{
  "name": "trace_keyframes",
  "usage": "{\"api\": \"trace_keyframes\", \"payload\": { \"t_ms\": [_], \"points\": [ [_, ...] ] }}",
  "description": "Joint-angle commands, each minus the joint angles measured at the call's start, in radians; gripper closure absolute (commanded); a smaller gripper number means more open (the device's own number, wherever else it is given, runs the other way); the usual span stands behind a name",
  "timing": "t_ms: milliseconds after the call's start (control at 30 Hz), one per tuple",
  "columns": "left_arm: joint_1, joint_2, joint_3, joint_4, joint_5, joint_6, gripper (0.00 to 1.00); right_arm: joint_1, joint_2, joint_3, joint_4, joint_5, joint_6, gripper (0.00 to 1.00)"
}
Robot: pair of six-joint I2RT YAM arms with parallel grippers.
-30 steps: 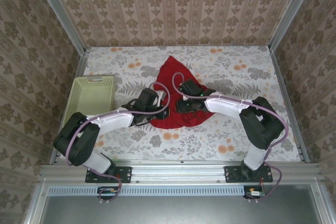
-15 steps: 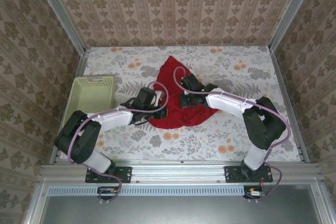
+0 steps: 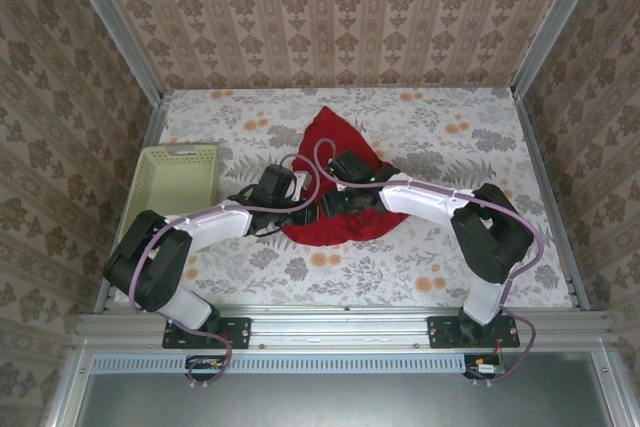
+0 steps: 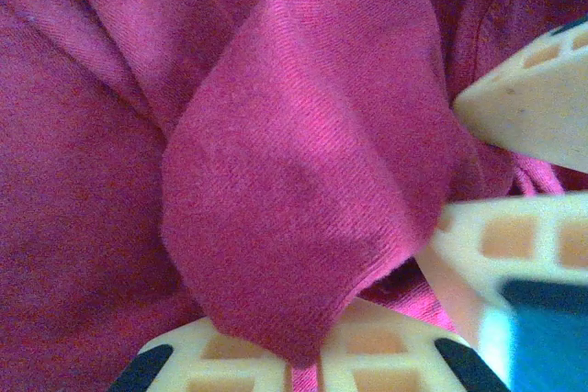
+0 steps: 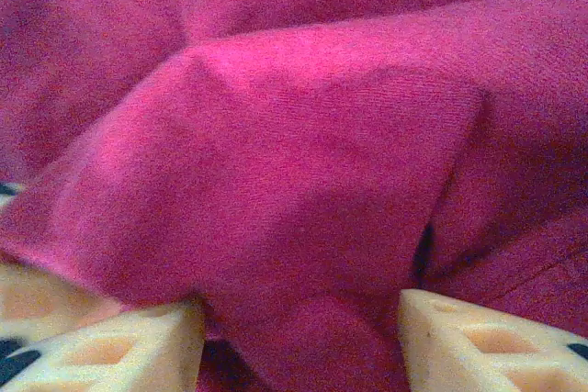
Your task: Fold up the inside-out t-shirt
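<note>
Over shirt (image 3: 335,142) near edge: left gripper (image 4: 308,364) clamped on fold; right gripper (image 5: 299,319) moved in beside it, jaws newly parted astride cloth. Regrasp likely; shirt still crumpled.

Plain red shirt (image 3: 335,142), pale green basket (image 3: 178,151), white tablecloth (image 3: 460,147) with grey leaves and orange flowers, beige damask walls (image 3: 330,17).

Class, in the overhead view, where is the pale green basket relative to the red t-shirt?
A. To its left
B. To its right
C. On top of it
A: the pale green basket sits left of the red t-shirt, apart from it.
</note>
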Motion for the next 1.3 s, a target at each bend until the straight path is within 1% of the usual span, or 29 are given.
{"api": "trace_keyframes", "payload": {
  "t_ms": [0,33,100,200,233,267,333,433,467,500,533,567,667,767,833,900,1033,1267],
  "points": [
    [0.004,0.017,0.020,0.021,0.022,0.009,0.86,-0.006,0.018,0.044,-0.061,0.119,-0.015,0.58],
    [0.004,0.021,0.019,0.023,0.023,0.011,0.86,-0.009,0.021,0.051,-0.074,0.141,-0.005,0.67],
    [0.008,0.033,0.019,0.026,0.024,0.016,0.86,-0.014,0.023,0.056,-0.077,0.168,0.002,0.77],
    [0.024,0.056,0.020,0.038,0.043,0.015,0.86,-0.025,0.021,0.061,-0.090,0.223,0.025,0.86],
    [0.029,0.059,0.023,0.041,0.047,0.015,0.86,-0.040,0.023,0.064,-0.105,0.234,0.045,0.95],
    [0.031,0.062,0.027,0.040,0.047,0.018,0.86,-0.056,0.025,0.067,-0.120,0.233,0.067,1.00],
    [0.034,0.064,0.054,-0.001,0.036,0.037,0.87,-0.091,0.008,0.059,-0.120,0.178,0.105,1.00],
    [0.022,0.015,0.093,-0.091,-0.027,0.075,0.86,-0.097,-0.071,0.012,-0.030,0.040,0.105,1.00],
    [0.014,-0.021,0.088,-0.100,-0.052,0.081,0.83,-0.092,-0.092,0.004,-0.014,0.012,0.110,1.00],
    [0.004,-0.072,0.070,-0.103,-0.082,0.087,0.79,-0.087,-0.114,0.001,-0.002,-0.017,0.116,1.00],
    [-0.008,-0.127,0.050,-0.093,-0.104,0.095,0.72,-0.082,-0.127,0.001,0.007,-0.044,0.120,1.00],
    [-0.014,-0.171,0.028,-0.078,-0.112,0.096,0.68,-0.079,-0.137,0.001,0.014,-0.061,0.125,1.00],
    [-0.045,-0.299,-0.034,-0.006,-0.110,0.100,0.63,-0.079,-0.129,0.006,0.041,-0.110,0.149,1.00],
    [-0.131,-0.353,-0.048,0.046,-0.126,0.126,0.56,-0.079,-0.101,0.015,0.086,-0.168,0.173,1.00],
    [-0.172,-0.325,-0.039,0.078,-0.101,0.125,0.54,-0.079,-0.083,0.026,0.112,-0.202,0.189,1.00],
    [-0.189,-0.278,-0.031,0.107,-0.079,0.114,0.53,-0.080,-0.067,0.043,0.122,-0.224,0.191,1.00],
    [-0.193,-0.205,-0.066,0.223,-0.088,0.074,0.52,-0.102,-0.038,0.072,0.130,-0.248,0.191,1.00],
    [-0.193,-0.058,-0.042,0.281,-0.096,0.082,0.50,-0.148,0.005,0.089,0.145,-0.296,0.186,1.00]
  ]
}}
